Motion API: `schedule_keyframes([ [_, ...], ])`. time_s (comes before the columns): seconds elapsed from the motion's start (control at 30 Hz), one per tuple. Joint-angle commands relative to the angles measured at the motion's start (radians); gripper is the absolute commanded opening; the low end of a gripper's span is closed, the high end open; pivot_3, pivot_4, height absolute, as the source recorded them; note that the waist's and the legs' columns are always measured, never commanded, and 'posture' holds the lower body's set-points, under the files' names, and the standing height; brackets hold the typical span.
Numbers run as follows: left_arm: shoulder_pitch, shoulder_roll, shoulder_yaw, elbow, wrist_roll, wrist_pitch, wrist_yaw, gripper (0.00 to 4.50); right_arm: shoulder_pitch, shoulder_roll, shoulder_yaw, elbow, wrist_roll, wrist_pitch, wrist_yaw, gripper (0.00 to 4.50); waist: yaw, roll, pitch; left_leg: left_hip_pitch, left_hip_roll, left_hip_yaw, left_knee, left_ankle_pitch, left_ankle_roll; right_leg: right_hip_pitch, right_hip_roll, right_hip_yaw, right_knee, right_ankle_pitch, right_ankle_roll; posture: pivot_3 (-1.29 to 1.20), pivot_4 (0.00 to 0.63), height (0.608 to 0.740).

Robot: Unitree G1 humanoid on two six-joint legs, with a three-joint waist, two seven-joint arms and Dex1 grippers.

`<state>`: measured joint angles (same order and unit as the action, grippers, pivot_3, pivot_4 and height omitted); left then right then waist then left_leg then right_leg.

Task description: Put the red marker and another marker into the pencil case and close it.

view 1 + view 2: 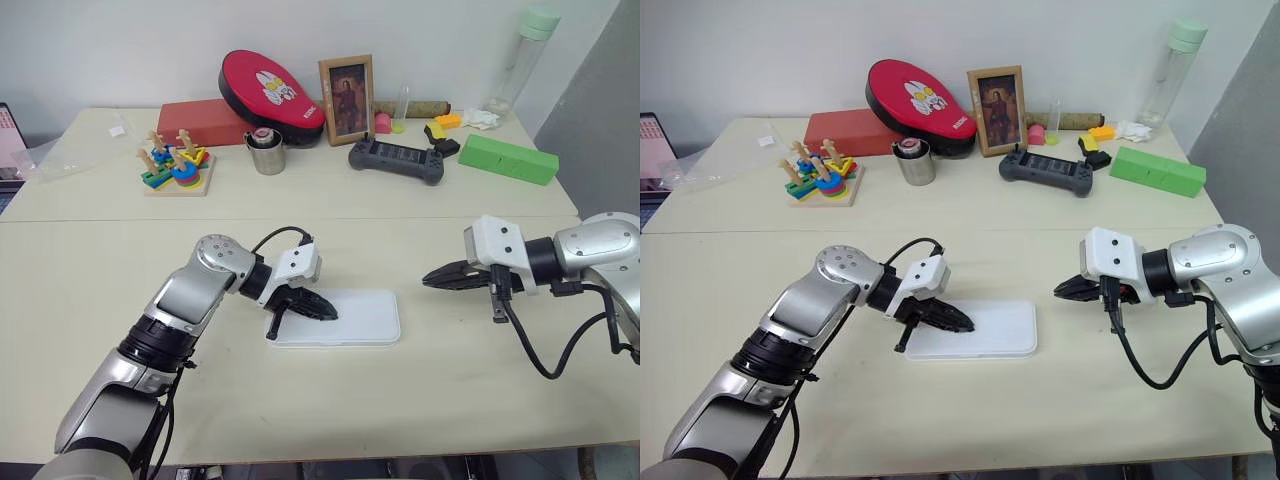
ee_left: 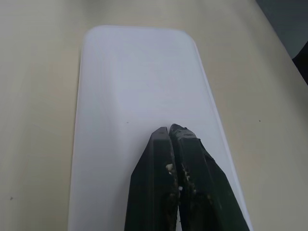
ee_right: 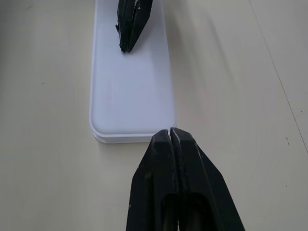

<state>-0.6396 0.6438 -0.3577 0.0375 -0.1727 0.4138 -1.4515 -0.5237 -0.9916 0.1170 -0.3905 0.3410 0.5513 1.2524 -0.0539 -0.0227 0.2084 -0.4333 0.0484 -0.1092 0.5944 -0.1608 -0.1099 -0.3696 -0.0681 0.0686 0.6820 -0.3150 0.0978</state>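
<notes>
Nowhere legible writing, pencil case (image 1: 362, 318) lid down

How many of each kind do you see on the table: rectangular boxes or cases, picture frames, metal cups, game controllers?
Rectangular boxes or cases: 3 (red box, green box, white pencil case, lid shut)
Picture frames: 1 (picture frame)
Metal cups: 1 (metal cup)
Game controllers: 1 (game controller)
Total: 6
</notes>
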Motion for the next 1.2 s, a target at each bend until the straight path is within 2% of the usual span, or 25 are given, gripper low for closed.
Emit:
schedule_keyframes([
  [0.03, 0.022, 0.017, -0.048, 0.033, 0.071, -0.075, 0.019, 0.13, -0.019, -0.004, -0.023, -0.027, 0.014, 0.005, -0.01, 0.02, 0.0, 0.0, 0.0, 0.0, 0.0, 0.0, 0.0, 0.0, 0.0, 0.0, 0.0, 0.0, 0.0, 0.0, 0.0, 0.0, 0.15, 0.74],
  [0.2, 0.031, 0.027, -0.079, 0.091, 0.145, -0.185, 0.04, 0.13, -0.029, 0.0, -0.016, -0.024, 0.013, 0.008, -0.016, 0.02, 0.001, 0.002, -0.002, 0.001, 0.0, 0.0, 0.0, 0.0, 0.0, 0.002, 0.0, 0.0, 0.0, 0.0, 0.0, 0.0, 0.15, 0.74],
  [0.3, 0.036, 0.017, -0.063, 0.086, 0.113, -0.183, 0.034, 0.13, -0.032, 0.002, -0.013, -0.021, 0.012, 0.008, -0.018, 0.02, 0.001, 0.004, -0.004, 0.003, 0.0, 0.0, 0.0, 0.001, 0.001, 0.003, 0.0, 0.0, 0.0, 0.0, 0.001, 0.0, 0.15, 0.74],
  [0.5, 0.03, -0.019, 0.077, -0.045, -0.118, 0.075, 0.041, 0.13, -0.04, 0.014, -0.026, -0.021, 0.033, 0.031, -0.026, 0.02, -0.002, 0.004, -0.003, 0.008, 0.0, 0.0, 0.001, 0.002, 0.002, 0.009, 0.0, 0.0, 0.0, -0.002, 0.005, 0.0, 0.15, 0.74],
  [0.7, 0.046, 0.035, 0.253, -0.184, -0.277, 0.243, 0.109, 0.13, -0.037, 0.021, -0.053, 0.011, 0.055, 0.05, -0.046, 0.02, -0.003, 0.003, -0.003, 0.007, 0.0, 0.0, -0.001, 0.002, 0.002, 0.008, 0.0, 0.0, -0.001, 0.0, 0.001, 0.0, 0.15, 0.74],
  [0.87, 0.126, 0.06, 0.391, -0.284, -0.285, 0.249, 0.275, 0.13, 0.02, 0.035, -0.085, 0.05, 0.046, 0.044, -0.096, 0.02, -0.001, 0.004, -0.003, 0.006, 0.0, 0.0, -0.001, 0.002, 0.002, 0.007, 0.0, 0.0, -0.002, 0.0, 0.001, 0.0, 0.15, 0.74],
  [1.0, 0.269, 0.042, 0.497, -0.347, -0.235, 0.209, 0.448, 0.13, 0.086, 0.074, -0.101, 0.093, 0.031, 0.041, -0.163, 0.02, -0.001, 0.003, -0.003, 0.006, 0.0, 0.0, -0.001, 0.002, 0.002, 0.007, 0.0, 0.0, -0.002, 0.0, 0.001, 0.0, 0.15, 0.74],
  [1.1, 0.392, -0.015, 0.598, -0.376, -0.219, 0.203, 0.607, 0.13, 0.135, 0.108, -0.108, 0.126, 0.016, 0.035, -0.218, 0.02, -0.002, 0.003, -0.003, 0.007, 0.0, 0.0, -0.002, 0.002, 0.002, 0.007, 0.0, 0.001, -0.002, 0.001, 0.0, 0.0, 0.15, 0.74],
  [1.2, 0.459, -0.056, 0.644, -0.404, -0.213, 0.184, 0.7, 0.13, 0.157, 0.134, -0.126, 0.141, 0.03, 0.028, -0.24, 0.02, 0.002, 0.003, -0.003, 0.006, 0.0, 0.0, -0.001, 0.002, 0.002, 0.006, 0.0, 0.001, -0.001, 0.001, 0.0, 0.0, 0.15, 0.74],
])
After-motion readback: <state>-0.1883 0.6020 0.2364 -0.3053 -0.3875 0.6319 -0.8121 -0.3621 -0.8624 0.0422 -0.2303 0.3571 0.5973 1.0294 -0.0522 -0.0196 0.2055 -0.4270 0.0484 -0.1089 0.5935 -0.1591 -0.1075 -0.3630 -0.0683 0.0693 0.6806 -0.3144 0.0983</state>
